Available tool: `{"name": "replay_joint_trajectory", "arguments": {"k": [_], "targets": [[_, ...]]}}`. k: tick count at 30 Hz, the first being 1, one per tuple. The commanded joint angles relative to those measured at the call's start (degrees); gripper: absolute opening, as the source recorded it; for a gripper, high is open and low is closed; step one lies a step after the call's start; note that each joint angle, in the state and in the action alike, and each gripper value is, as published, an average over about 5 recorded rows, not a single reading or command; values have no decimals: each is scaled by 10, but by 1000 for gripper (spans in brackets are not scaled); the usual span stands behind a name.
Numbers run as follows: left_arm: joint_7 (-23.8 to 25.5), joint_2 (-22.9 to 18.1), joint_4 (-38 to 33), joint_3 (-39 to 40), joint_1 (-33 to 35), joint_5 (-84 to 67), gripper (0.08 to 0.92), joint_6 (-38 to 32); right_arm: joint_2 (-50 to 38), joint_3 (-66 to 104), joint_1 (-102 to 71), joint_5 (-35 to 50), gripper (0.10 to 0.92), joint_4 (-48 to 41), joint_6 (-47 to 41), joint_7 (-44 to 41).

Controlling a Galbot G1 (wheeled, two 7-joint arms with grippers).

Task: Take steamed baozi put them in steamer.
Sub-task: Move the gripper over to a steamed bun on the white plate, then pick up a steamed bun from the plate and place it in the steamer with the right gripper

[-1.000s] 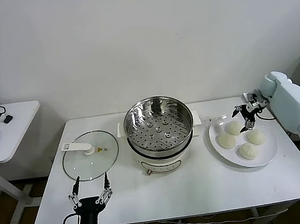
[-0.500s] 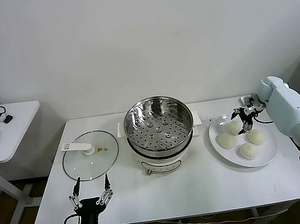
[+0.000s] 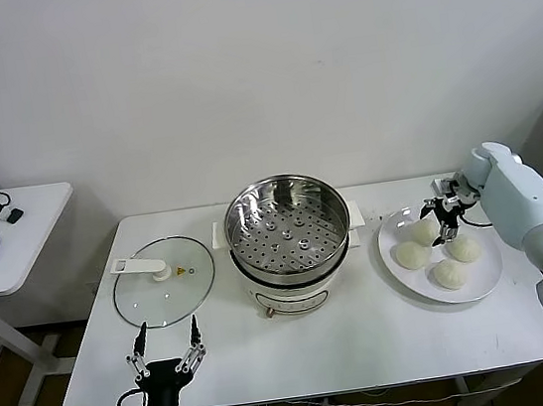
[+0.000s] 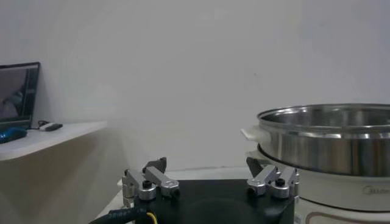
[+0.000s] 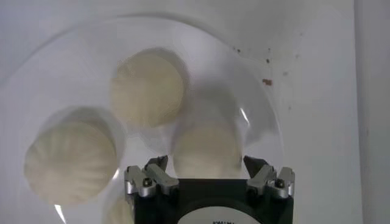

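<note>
Right pincer closing in on a bun

The right pincer (image 3: 443, 219), lower than a second ago, is straddling one baozi (image 5: 207, 149), jaws narrowing but not yet gripping; beyond it the plate (image 3: 486, 280) is bearing all four, the steamer (image 3: 289, 231) well apart, left pincer (image 3: 163, 356) idling open.

Little can be read. The round glass lid (image 3: 163, 280) bears a small yellow warning sticker at its three o'clock side, its wording illegible. Faint lettering on the steel steamer's white base (image 4: 365, 190) cannot be made out.
</note>
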Motion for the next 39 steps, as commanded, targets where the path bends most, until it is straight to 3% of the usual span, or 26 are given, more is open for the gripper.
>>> {"name": "replay_joint_trajectory", "arguments": {"k": [1,14,39], "targets": [[0,1,-1,0,0,0,823,0,2,8,0,-8,751,-2,-3,1],[0,0,4,-1,4,0,823,-5,-3,-2,0,12,700,15,-1,-8],[-1,-2,1,-4,12,2,823,-11,-134,-246,85,213,628,327,37,-72]]}}
